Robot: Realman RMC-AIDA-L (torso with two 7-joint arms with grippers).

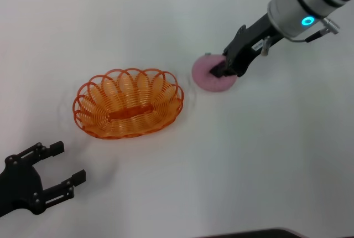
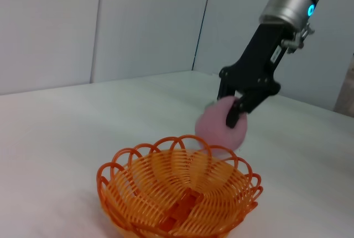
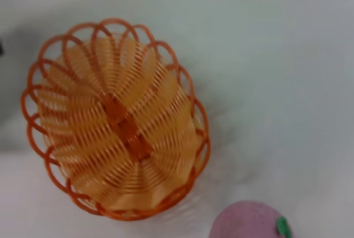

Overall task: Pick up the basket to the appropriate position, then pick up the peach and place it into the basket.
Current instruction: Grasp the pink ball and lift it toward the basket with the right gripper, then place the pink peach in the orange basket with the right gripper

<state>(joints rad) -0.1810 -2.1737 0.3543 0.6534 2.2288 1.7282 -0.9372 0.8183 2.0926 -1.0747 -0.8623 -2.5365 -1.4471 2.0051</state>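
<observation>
The orange wire basket [image 1: 128,104] stands upright on the white table, left of centre, with nothing in it. It also shows in the left wrist view [image 2: 180,193] and the right wrist view [image 3: 116,116]. The pink peach [image 1: 207,80] is just to the basket's right. My right gripper [image 1: 221,71] reaches down from the upper right, its black fingers closed around the peach [image 2: 215,130]. The right wrist view shows the peach [image 3: 249,222] with its green leaf [image 3: 283,227]. My left gripper [image 1: 69,163] is open and empty, near the table's front left, apart from the basket.
The white table [image 1: 249,166] stretches around the basket on all sides. In the left wrist view, pale wall panels [image 2: 138,22] stand behind the table's far edge.
</observation>
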